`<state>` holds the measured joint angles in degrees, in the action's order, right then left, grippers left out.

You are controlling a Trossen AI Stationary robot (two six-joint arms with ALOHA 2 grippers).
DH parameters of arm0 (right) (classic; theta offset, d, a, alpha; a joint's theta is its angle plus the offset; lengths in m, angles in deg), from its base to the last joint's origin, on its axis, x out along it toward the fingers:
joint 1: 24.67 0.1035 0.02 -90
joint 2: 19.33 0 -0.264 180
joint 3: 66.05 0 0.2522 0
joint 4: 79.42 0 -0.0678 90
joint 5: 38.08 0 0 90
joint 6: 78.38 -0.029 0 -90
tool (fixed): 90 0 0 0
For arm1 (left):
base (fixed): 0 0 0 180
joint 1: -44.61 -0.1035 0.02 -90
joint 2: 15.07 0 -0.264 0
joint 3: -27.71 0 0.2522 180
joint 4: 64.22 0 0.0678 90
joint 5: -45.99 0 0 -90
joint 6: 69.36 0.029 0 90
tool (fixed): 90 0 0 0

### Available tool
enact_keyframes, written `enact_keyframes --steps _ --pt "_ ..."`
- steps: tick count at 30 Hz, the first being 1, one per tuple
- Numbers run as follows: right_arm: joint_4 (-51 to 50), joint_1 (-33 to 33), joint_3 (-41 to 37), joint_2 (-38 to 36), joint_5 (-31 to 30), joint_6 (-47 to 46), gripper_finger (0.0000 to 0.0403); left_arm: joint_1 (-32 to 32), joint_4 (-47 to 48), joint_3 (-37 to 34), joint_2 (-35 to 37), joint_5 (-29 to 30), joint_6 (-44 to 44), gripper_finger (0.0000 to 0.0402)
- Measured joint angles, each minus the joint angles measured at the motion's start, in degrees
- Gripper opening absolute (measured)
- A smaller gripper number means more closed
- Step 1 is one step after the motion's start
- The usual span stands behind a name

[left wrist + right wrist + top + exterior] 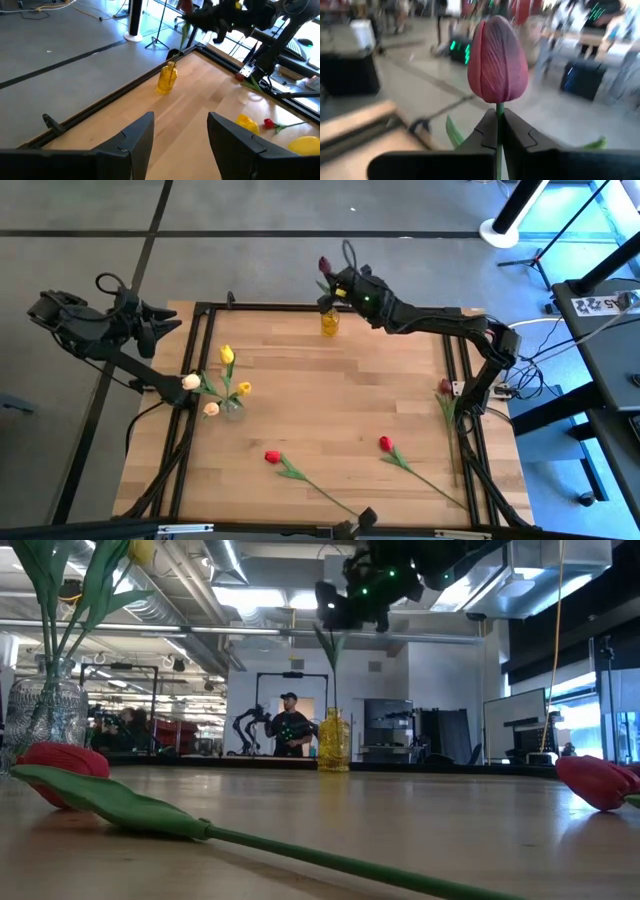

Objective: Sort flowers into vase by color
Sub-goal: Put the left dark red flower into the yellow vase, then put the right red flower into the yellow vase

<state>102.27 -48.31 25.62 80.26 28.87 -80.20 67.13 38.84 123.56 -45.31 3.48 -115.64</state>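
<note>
My right gripper [330, 283] is over the table's far edge, above a small yellow vase [330, 323], and is shut on a dark maroon tulip [497, 60]. The tulip's head stands above the fingers. Its stem [330, 670] hangs down to the yellow vase's mouth [333, 712]. A clear vase [233, 408] near the left edge holds yellow and cream tulips. Two red tulips [272, 456] [385, 444] lie flat near the near edge. Another maroon tulip [444, 386] lies at the right rail. My left gripper [180, 135] hovers open off the table's far-left corner. My right gripper pinches the maroon tulip's stem just below the head [498, 111] between its two fingers, which lie across the stem. The tulip is upright, head up, and lifted off the table. Its lower stem hangs toward the yellow vase [333, 740].
A black metal frame [205, 340] borders the wooden table. The middle of the table between the vases and the red tulips is bare wood. People and other robots stand in the room beyond the far edge.
</note>
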Motion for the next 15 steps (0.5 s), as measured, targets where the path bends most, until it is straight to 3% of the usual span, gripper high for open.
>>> enact_keyframes --steps 6,15 --pt "-8.05 0.00 0.06 -0.08 4.78 -4.35 0.0037 0.00 -0.02 0.00 0.00 0.01 -0.49 0.0179" --pt "-10.71 0.04 0.04 -0.07 7.06 -12.10 0.0181 -0.02 -0.02 0.00 0.02 0.30 -1.52 0.0179"
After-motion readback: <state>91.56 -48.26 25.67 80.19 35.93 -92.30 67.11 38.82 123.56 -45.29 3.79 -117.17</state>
